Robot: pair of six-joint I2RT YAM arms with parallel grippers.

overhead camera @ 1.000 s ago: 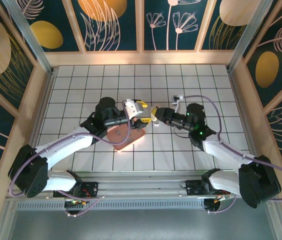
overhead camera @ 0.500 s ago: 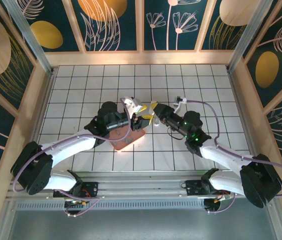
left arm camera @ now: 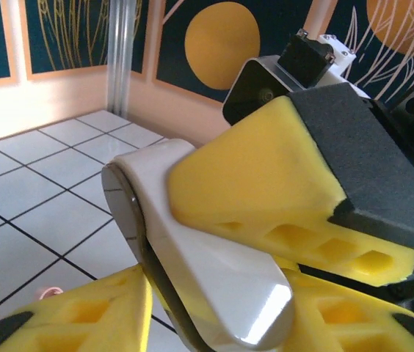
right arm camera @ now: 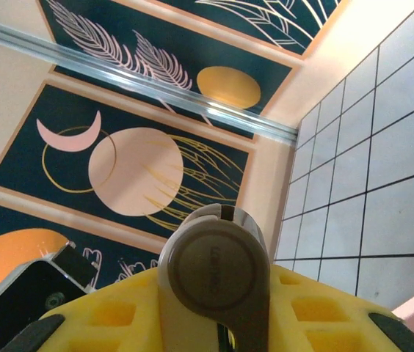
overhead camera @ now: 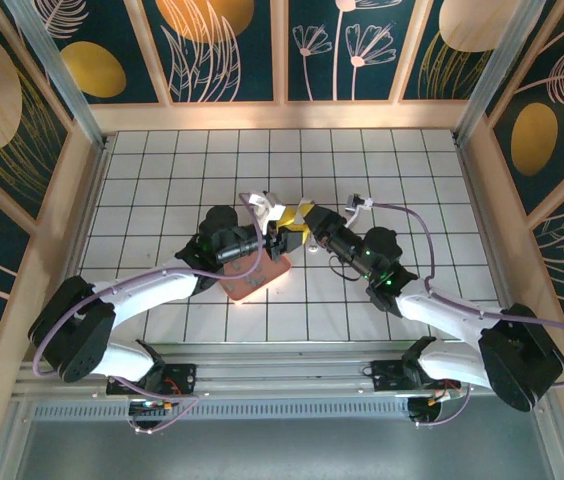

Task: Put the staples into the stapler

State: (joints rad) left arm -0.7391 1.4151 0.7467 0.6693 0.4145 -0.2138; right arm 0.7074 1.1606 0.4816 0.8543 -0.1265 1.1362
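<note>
The whitish stapler [left arm camera: 192, 242] hangs in the air between both grippers, above the tiles beyond the far right corner of the pink tray [overhead camera: 252, 275]. My right gripper [right arm camera: 214, 323] is shut on it, and the stapler's round end [right arm camera: 218, 271] stands up between the yellow fingers [right arm camera: 97, 312]. My left gripper [left arm camera: 218, 308] is closing its yellow pads [left arm camera: 82, 315] on the stapler's other end from both sides. In the top view the two grippers, left [overhead camera: 278, 230] and right [overhead camera: 300, 218], meet tip to tip at the table's middle. The staples are hidden from me.
The white tiled floor [overhead camera: 402, 170] stretches on all sides of the arms. Wooden walls with painted panels [overhead camera: 282, 115] ring it. A cable [overhead camera: 402, 200] loops over the right arm.
Both arms have moved only a little, the right gripper slightly up. The right gripper kept the stapler at the left gripper, whose fingers have narrowed onto it.
</note>
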